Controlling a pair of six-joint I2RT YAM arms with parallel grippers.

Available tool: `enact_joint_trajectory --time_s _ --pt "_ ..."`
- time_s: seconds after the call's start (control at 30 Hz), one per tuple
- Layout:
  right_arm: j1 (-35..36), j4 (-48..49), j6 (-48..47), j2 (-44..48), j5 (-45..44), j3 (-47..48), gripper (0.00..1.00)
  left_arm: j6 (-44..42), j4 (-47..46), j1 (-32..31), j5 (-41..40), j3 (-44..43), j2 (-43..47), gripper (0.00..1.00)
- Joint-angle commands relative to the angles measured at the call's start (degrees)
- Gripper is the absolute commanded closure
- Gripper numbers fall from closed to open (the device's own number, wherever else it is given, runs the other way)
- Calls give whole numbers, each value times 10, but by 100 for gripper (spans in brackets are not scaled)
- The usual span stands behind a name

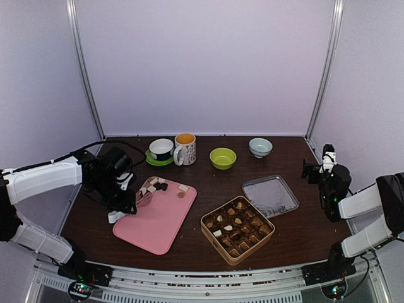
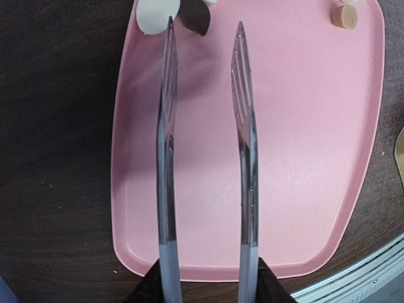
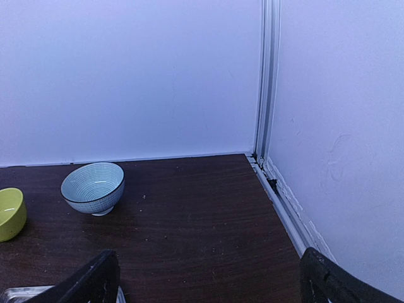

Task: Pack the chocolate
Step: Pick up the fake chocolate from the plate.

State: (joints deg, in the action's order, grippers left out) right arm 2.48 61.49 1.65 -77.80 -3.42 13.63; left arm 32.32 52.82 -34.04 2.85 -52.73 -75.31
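- left gripper (image 2: 208, 287) clamped on the handle end of the metal tongs (image 2: 165, 158), squeezing them part way; blades apart, nothing between the tips
- right gripper (image 3: 211, 284) spread wide, holding nothing; it hangs off to the right, well apart from the work, near the blue-and-white bowl (image 3: 93, 187)
- loose chocolate (image 1: 154, 184) lies at the far end of the pink tray (image 2: 303, 158): cream piece (image 2: 153, 12) and dark piece (image 2: 196, 19) just past the left blade tip; tan piece (image 2: 345, 16) well to the right; more already sits in the gold tin (image 1: 216, 243)
- my read: pieces are light and rigid, but smooth and easy to chip; rounded ones likely to squirt off slick metal
- best grip looks like one piece at a time across its widest middle; gentle squeeze, tips level
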Motion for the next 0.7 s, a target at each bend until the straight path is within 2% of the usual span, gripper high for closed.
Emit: enact_joint_trajectory --time_s 0.0,0.37,0.67 --pt "-2 8 -2 -1 2 8 0 -2 -42 5 10 0 -24 59" --pt "-2 8 -2 -1 2 8 0 -14 -45 8 -46 -40 -79 60" --pt "-2 8 -2 -1 2 7 0 -17 -45 10 -76 -53 -97 67"
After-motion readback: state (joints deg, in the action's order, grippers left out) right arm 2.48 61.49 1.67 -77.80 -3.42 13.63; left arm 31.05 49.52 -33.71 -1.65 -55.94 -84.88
